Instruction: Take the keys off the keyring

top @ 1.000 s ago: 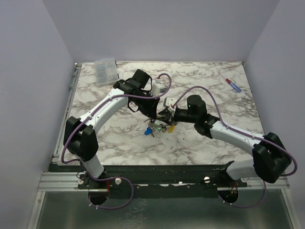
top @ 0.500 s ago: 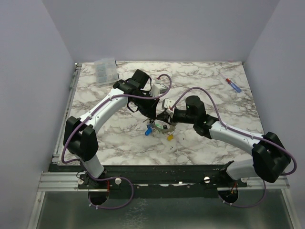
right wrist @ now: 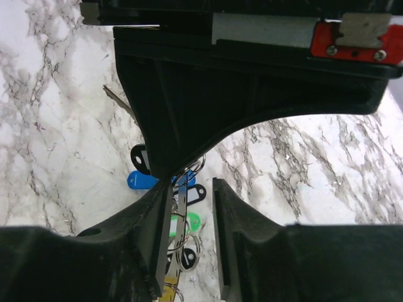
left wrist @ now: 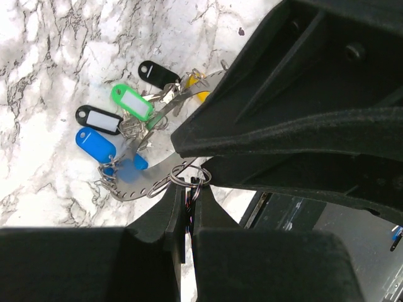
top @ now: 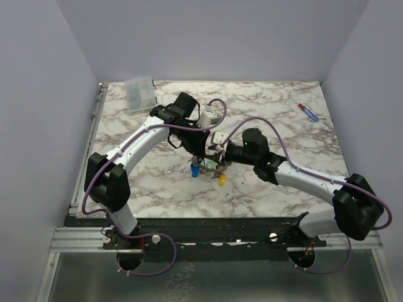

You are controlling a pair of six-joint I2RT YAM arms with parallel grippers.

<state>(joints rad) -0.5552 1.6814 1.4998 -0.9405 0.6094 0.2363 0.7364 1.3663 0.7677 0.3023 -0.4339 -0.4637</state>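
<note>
The keyring (left wrist: 146,134) is a flat grey perforated ring, held tilted well above the marble between both grippers. Black (left wrist: 157,73), green (left wrist: 132,102), black-and-white (left wrist: 99,119) and blue (left wrist: 94,143) key tags hang from it; a yellow tag (top: 221,180) hangs at its near side. My left gripper (left wrist: 189,189) is shut on a small split ring (left wrist: 191,177) at the keyring's edge. My right gripper (right wrist: 189,189) is open, with the keyring (right wrist: 182,217) edge-on between its fingers, against the left one. In the top view the left gripper (top: 210,157) and right gripper (top: 219,158) meet tip to tip.
A clear plastic box (top: 139,94) stands at the back left corner. A red-and-blue screwdriver (top: 306,111) lies at the back right. The right arm's purple cable arcs above the table's middle.
My right gripper has moved left, closer to the left gripper. The yellow tag now hangs lower at the near side.
</note>
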